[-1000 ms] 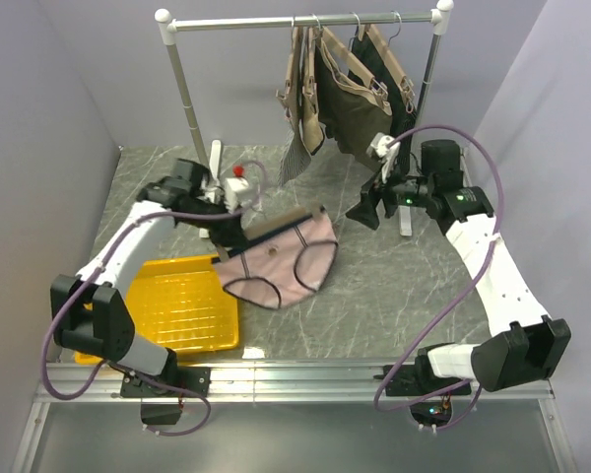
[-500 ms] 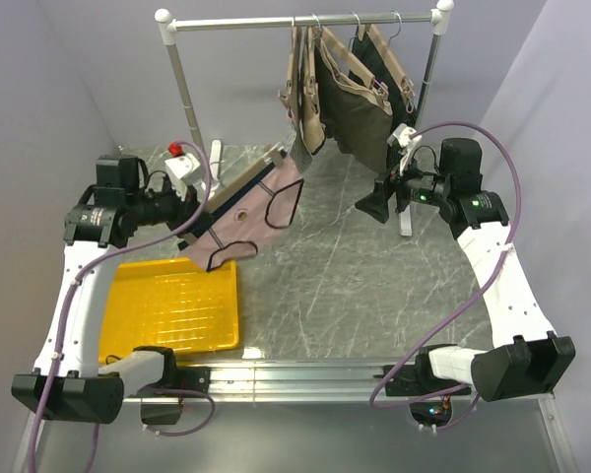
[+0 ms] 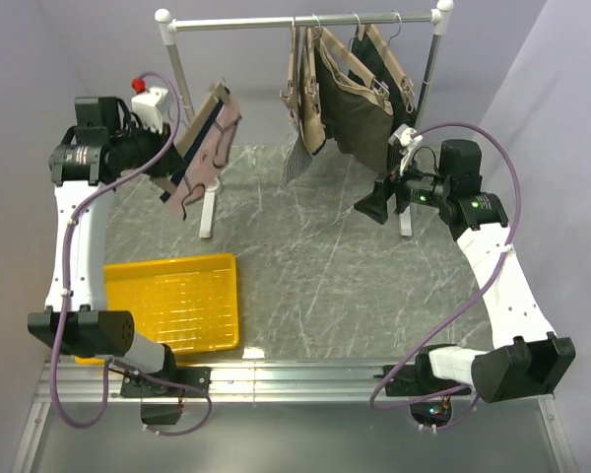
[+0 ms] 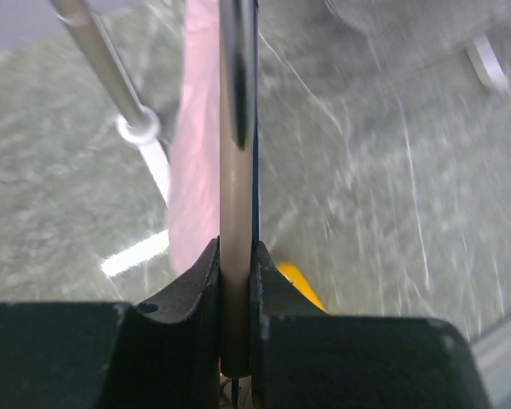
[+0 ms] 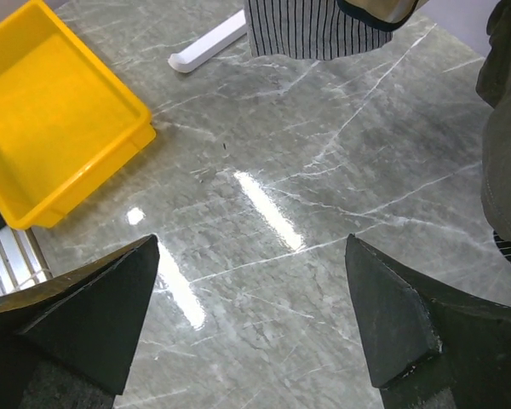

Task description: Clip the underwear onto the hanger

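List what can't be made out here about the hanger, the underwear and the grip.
- Clips of the hanger: too small in the top view. In the left wrist view the bar is edge-on, blurred and cut off by the top edge.
- Most of the underwear: the left wrist view shows only a pink blur behind the bar, so whether it is clipped cannot be told.
- The left gripper: nothing unclear, it is shut on the hanger.

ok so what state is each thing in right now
left hand, shut on the hanger
right hand, open, holding nothing
hanger, tilted, held in the air
underwear, hanging from the hanger, clear of the table
yellow tray, flat on the table
olive garments, hung on the rail
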Robot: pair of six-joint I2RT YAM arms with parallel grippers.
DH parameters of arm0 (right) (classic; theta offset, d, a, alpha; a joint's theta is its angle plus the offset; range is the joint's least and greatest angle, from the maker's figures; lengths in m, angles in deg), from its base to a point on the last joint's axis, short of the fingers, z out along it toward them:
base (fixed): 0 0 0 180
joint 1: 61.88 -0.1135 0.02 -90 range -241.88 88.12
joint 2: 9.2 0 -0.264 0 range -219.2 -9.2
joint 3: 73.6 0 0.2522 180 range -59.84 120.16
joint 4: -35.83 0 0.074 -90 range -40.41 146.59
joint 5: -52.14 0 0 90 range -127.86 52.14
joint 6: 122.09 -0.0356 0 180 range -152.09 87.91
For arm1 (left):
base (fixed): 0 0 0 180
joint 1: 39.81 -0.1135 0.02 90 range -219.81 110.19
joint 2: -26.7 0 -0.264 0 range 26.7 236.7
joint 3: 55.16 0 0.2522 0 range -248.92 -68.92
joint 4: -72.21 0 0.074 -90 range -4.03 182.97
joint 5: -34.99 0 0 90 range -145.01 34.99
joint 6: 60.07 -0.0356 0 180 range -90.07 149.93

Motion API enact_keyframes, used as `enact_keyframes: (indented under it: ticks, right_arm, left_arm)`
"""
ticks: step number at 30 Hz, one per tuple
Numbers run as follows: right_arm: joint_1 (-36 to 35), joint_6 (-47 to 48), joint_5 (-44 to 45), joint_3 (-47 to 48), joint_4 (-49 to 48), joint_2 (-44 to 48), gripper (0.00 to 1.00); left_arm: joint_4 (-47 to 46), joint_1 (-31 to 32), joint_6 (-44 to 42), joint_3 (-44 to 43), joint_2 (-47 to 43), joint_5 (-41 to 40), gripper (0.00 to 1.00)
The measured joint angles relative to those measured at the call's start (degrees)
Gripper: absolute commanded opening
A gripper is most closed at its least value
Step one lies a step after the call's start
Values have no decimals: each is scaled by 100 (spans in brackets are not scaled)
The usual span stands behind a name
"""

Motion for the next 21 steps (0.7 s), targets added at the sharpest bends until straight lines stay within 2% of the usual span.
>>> enact_keyframes:
  ticks: [2, 6, 13, 21]
  right_arm:
    - [0, -52, -4, -4, -13, 2, 98]
    - [0, -192, -48, -101, -162, 46, 99]
    - [0, -326, -188, -136, -280, 66, 100]
    - [0, -455, -323, -389, -396, 157, 100]
  left_arm:
    - [-219, 138, 341, -254, 179, -356, 0]
    - [-337, 654, 1049, -1327, 890, -1084, 0]
    - [-1163, 970, 1864, -2551, 2015, -1340, 0]
    - [-2243, 997, 2205, -2527, 2365, -1541, 0]
